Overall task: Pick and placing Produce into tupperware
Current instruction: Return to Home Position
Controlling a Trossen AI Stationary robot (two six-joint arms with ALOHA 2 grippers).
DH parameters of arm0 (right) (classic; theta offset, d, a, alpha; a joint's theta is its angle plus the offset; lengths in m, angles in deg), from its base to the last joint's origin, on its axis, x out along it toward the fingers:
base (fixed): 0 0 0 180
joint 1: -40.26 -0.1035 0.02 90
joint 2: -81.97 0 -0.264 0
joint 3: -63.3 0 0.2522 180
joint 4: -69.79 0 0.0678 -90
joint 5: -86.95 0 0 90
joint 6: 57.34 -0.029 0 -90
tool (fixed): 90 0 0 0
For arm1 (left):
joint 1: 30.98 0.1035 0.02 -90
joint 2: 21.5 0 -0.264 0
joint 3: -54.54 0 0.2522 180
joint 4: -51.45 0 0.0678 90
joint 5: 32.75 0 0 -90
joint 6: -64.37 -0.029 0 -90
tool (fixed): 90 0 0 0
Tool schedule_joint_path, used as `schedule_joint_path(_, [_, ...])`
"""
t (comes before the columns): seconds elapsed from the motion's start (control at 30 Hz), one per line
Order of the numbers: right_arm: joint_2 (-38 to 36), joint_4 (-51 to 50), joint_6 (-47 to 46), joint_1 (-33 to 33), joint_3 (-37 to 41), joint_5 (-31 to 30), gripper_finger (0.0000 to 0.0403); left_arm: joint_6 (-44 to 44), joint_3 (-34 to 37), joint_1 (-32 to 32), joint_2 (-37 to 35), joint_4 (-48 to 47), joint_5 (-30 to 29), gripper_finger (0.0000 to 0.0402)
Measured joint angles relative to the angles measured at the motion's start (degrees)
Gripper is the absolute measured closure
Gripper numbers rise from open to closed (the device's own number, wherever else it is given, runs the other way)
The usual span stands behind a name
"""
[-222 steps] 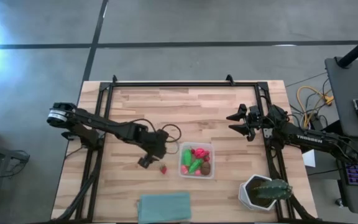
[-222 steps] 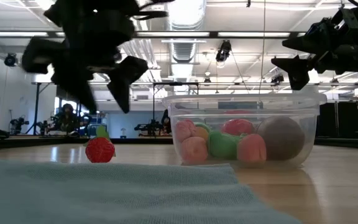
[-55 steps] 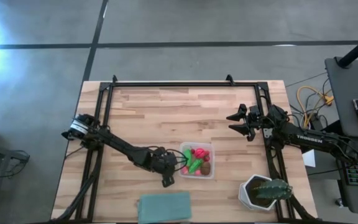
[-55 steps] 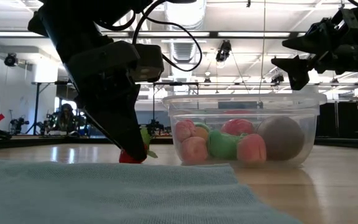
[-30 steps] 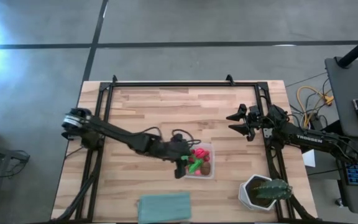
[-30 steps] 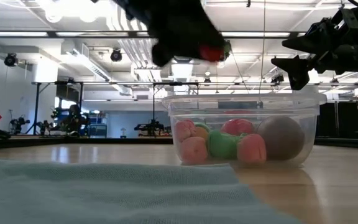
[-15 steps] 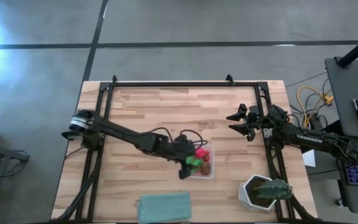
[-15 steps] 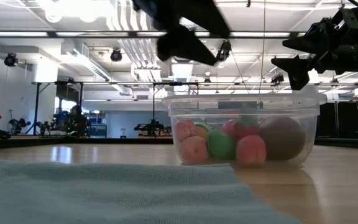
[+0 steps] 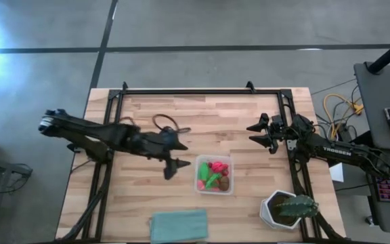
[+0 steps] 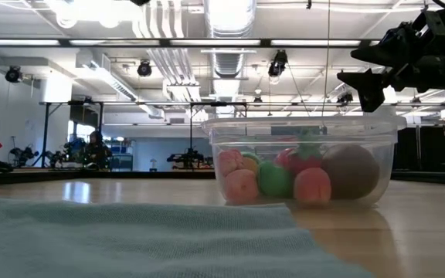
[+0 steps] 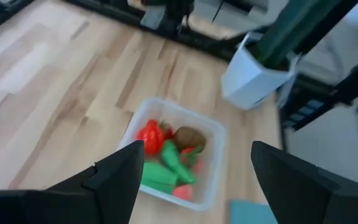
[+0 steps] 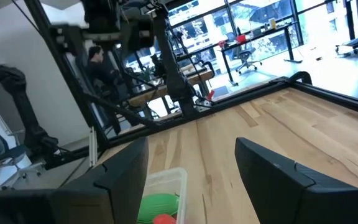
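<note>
Pull the left jaws, wide open and empty, gently away from the box (image 10: 307,131) of toy food (image 9: 213,175) without bumping it.

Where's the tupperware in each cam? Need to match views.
High view: tupperware just right of the table's middle, toward the front edge.
Low view: centre-right, standing on the wood.
Left wrist view: whole box, seen from above, framed by the open left gripper.
Right wrist view: partly cut off, just ahead of the open right gripper.
Shared landmark: the green produce piece inside it.
</note>
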Motion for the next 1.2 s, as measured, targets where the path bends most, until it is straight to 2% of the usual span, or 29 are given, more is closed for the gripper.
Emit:
schedule_joint_path(0.13, [0.00,0.02,0.00,0.00,0.00,-0.02,0.0170,8.56,2.86,0.04,-6.22,-0.98,-0.36,0.0121])
schedule_joint_path(0.2, [0.00,0.00,0.00,0.00,0.00,0.00,0.0170,12.92,6.35,-0.53,-9.56,-0.87,-2.07,0.0121])
schedule_joint_path(0.27, [0.00,0.02,0.00,0.02,0.00,0.00,0.0170,12.97,11.15,-2.45,-12.91,3.51,-3.87,0.0121])
schedule_joint_path(0.37, [0.00,0.01,0.00,0.02,0.00,0.00,0.0170,7.39,20.52,-5.00,-18.93,19.01,-3.04,0.0121])
schedule_joint_path(0.5, [-0.04,0.03,0.00,0.00,0.00,0.00,0.0170,-2.57,34.36,-4.99,-25.88,46.19,5.34,0.0121])
schedule_joint_path(0.6, [-0.04,0.02,0.00,0.00,0.00,0.00,0.0170,-5.08,42.92,-5.13,-28.75,59.10,9.96,0.0121])
schedule_joint_path(0.83, [-0.04,0.04,0.00,0.00,0.00,0.00,0.0170,-4.50,54.95,-5.02,-34.85,64.26,8.74,0.0121])
schedule_joint_path(1.2, [-0.04,0.04,0.00,0.02,0.00,0.00,0.0170,-1.71,72.24,-5.01,-48.96,73.08,8.98,0.0121])
